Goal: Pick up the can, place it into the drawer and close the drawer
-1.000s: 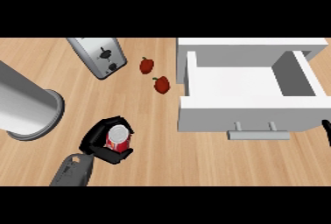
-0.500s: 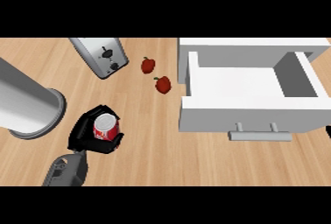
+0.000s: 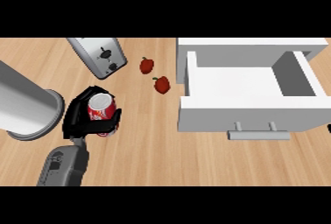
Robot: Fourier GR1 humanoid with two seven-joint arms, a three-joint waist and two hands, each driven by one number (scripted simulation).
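Fingers of the robot's black left hand (image 3: pixel 82 118) curl round a red-and-white drinks can (image 3: pixel 102 109) with a silver top, at the left of a light wooden counter (image 3: pixel 161 162). The can stands roughly upright inside the hand, its round top facing up and its red side showing between the fingers and the thumb. The grey left forearm (image 3: pixel 63 165) rises from the lower edge of the head view to meet the hand.

The can sits well apart from the open white drawer (image 3: pixel 249 113), which fills the right side of the view. The drawer is pulled out towards the viewer, its pale floor bare and its flat front carrying a grey bar handle (image 3: pixel 258 133).

Between hand and drawer lie two small red strawberry-like fruits (image 3: pixel 162 84), one above the other, the lower one just beside the drawer's left wall. A silver two-slot toaster (image 3: pixel 98 54) stands tilted at the top of the counter, above the hand. A large grey cylinder on a round base (image 3: pixel 24 109) lies at the far left, near the hand.

A dark sliver at the right edge, below the drawer, is too small to identify, and the state of the right hand cannot be told.
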